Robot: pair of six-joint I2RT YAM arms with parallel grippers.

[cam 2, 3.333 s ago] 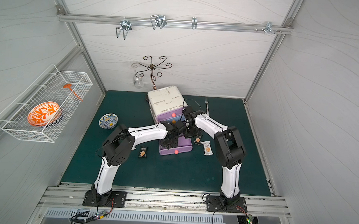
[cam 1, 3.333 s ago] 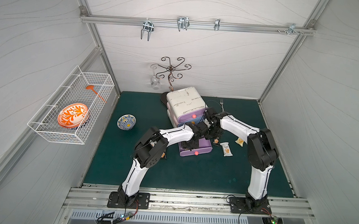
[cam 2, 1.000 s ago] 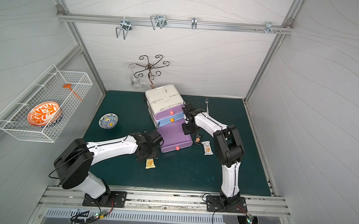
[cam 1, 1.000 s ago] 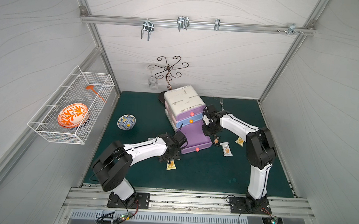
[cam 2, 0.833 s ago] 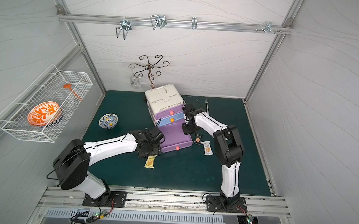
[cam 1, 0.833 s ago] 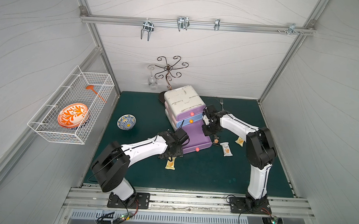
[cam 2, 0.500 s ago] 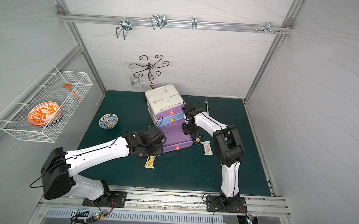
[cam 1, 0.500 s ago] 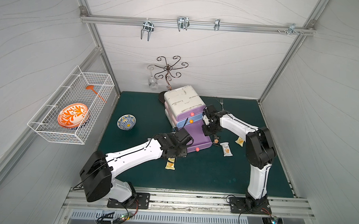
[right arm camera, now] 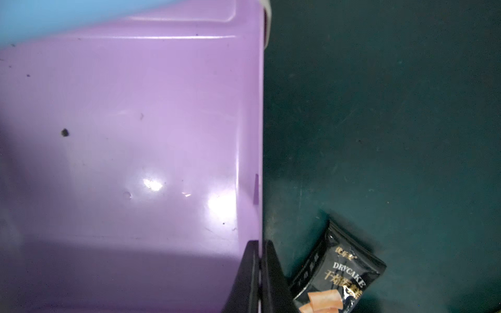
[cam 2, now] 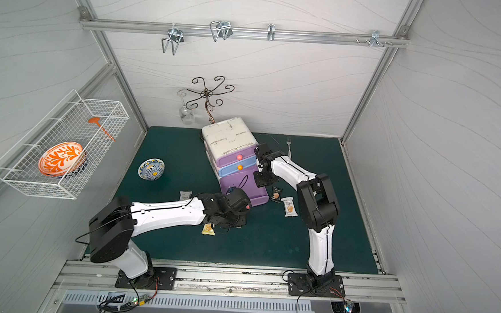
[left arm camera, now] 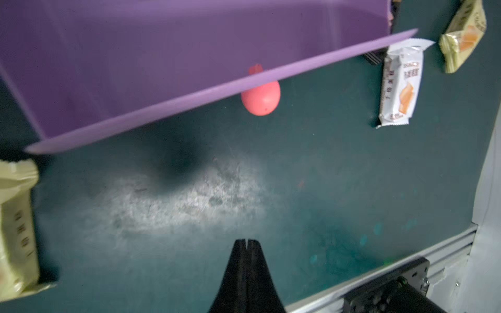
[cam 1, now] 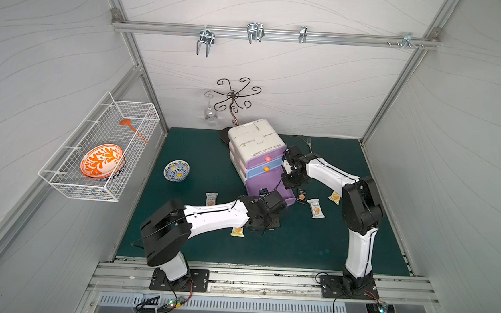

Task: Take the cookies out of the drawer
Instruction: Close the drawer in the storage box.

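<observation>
Left pincer [left arm camera: 246,243], closed tight and empty, has the drawer [cam 1: 267,182] at its 12 o'clock from above. Right pincer [right arm camera: 259,244], closed too, is nearer, at its side.

White wavy-lined walls [cam 1: 307,77]; dark green mat [cam 1: 297,249]; aluminium rail [cam 1: 340,39] overhead.

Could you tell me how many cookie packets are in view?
5: white packet left of the drawer; yellow packet beside the left arm; black one, white one, yellow one right of it. Others may be hidden.
</observation>
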